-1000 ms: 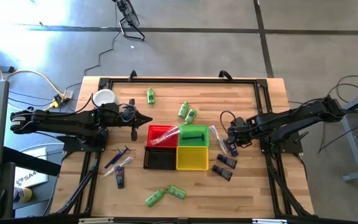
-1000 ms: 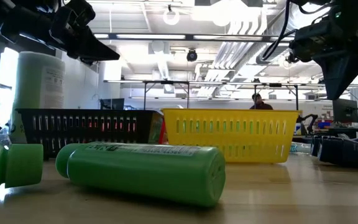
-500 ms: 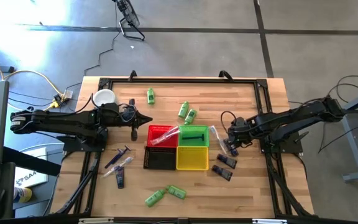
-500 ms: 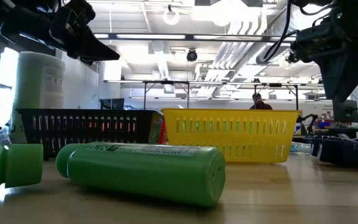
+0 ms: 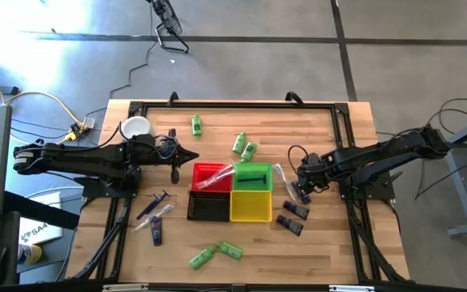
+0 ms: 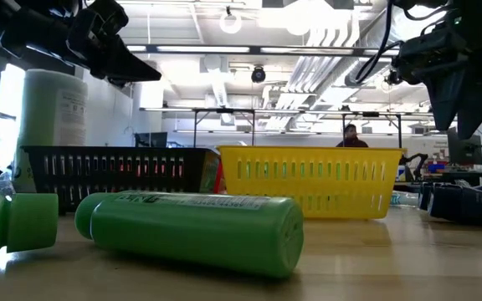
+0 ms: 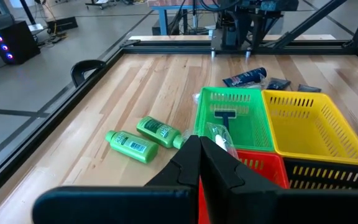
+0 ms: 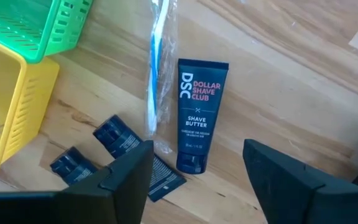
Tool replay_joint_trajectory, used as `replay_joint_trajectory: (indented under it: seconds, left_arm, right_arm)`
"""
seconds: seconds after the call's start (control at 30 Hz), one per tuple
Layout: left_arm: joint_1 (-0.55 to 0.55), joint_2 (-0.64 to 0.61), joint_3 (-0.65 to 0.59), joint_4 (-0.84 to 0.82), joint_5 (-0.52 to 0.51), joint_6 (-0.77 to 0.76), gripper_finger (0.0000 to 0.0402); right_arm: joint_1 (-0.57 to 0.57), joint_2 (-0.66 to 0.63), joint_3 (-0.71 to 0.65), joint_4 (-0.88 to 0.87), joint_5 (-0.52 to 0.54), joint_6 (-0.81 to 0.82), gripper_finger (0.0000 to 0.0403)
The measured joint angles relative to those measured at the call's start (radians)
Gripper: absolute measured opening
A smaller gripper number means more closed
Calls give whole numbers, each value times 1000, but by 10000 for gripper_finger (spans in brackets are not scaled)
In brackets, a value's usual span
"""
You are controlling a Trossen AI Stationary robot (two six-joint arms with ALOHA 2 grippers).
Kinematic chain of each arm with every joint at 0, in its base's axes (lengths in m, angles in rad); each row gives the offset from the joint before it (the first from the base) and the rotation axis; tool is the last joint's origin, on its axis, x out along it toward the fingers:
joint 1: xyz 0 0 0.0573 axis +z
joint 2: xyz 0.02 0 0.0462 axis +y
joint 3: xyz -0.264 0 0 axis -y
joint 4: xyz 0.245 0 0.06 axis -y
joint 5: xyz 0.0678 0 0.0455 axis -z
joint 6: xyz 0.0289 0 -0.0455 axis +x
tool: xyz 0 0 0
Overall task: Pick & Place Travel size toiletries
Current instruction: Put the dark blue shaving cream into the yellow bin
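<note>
My right gripper (image 8: 197, 180) hangs open above a dark "Shave Butter" tube (image 8: 201, 112) that lies flat on the table, right of the green basket (image 5: 252, 175) and touching neither finger. Beside the tube lie a wrapped toothbrush (image 8: 157, 68) and dark packets (image 8: 114, 140). In the high view this gripper (image 5: 302, 188) is above the dark tubes (image 5: 296, 209). Green mini bottles (image 5: 244, 147) lie behind the baskets; two more (image 5: 217, 254) lie near the front edge. My left gripper (image 5: 193, 156) waits shut, left of the red basket (image 5: 209, 174), holding nothing.
Red, green, black (image 5: 209, 207) and yellow (image 5: 250, 205) baskets stand together mid-table. A razor (image 7: 229, 116) lies in the green one, and a wrapped stick (image 7: 219, 137) rests across the red and green rims. A white cup (image 5: 135, 127) stands far left, and small items (image 5: 154, 212) lie front left.
My right gripper has opened: its fingers have spread apart while it stays in place above the dark tube. The things on the table lie as before.
</note>
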Motion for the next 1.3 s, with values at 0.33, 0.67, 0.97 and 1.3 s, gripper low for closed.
replay_joint_trajectory:
  seconds: [0.33, 0.67, 0.97, 1.3]
  left_arm:
    - [0, 0, 0, 0, 0, 0, 1]
    - [0, 0, 0, 0, -3, 6, 1]
    - [0, 0, 0, 0, -2, 7, 1]
    - [0, 0, 0, 1, -4, 7, 1]
  right_arm:
    - [18, 0, -78, 61, -36, 36, 231]
    - [121, 0, -184, 188, -76, 177, 231]
    - [144, 5, -285, 374, -55, 195, 231]
    - [144, 128, -298, 406, -92, 185, 231]
